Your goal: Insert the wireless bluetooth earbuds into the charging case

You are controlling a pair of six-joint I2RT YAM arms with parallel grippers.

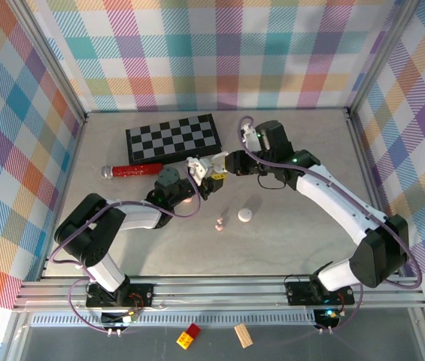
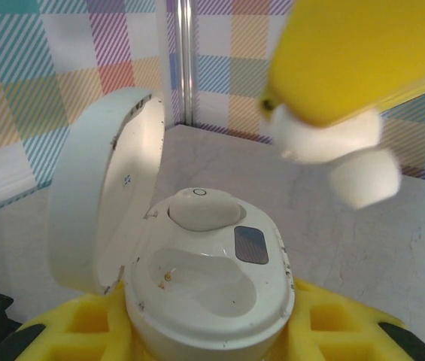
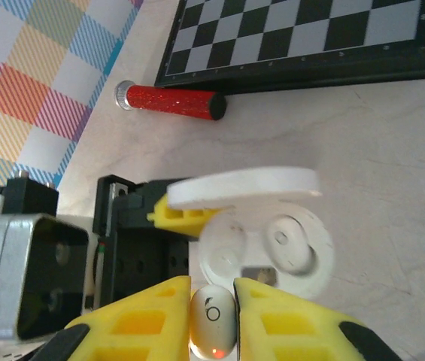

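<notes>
– Two earbuds logged at the charging case [image 2: 281, 295]; itemise, please.

– Item one: seated earbud [image 2: 201, 208], in the socket at 12 o'clock of the case's tray, left wrist view. Item two: held earbud [image 3: 212, 322], pinched between the yellow fingers of the right claw [image 3: 212, 301], just above the case at 1 o'clock, apart from it.

– Case condition?

– Lid [image 2: 99, 210] swung up at 9 o'clock. Body clamped in the left claw [image 2: 212, 342]. Empty socket [image 2: 197, 274] at 6 o'clock of the tray.

– Step in hand?

– By my judgement, second insertion, approach stage. Next move calls for lowering the bud over the empty socket, turned to match the hollow, and spreading the claw only once it sits.

– Surroundings?

– Top view, reckoned from the case, all on the tabletop [image 1: 272, 248]: loose pink bud [image 1: 219, 222] at 5 o'clock, too small to say if single or paired; white pebble case [image 1: 246, 215] at 4 o'clock; red tube [image 1: 137, 171] at 9 o'clock; chessboard [image 1: 173, 137] at 11 o'clock.

– Obstructions?

– Raised lid and seated earbud flank the empty socket; the right claw's broad fingers could knock either.
</notes>
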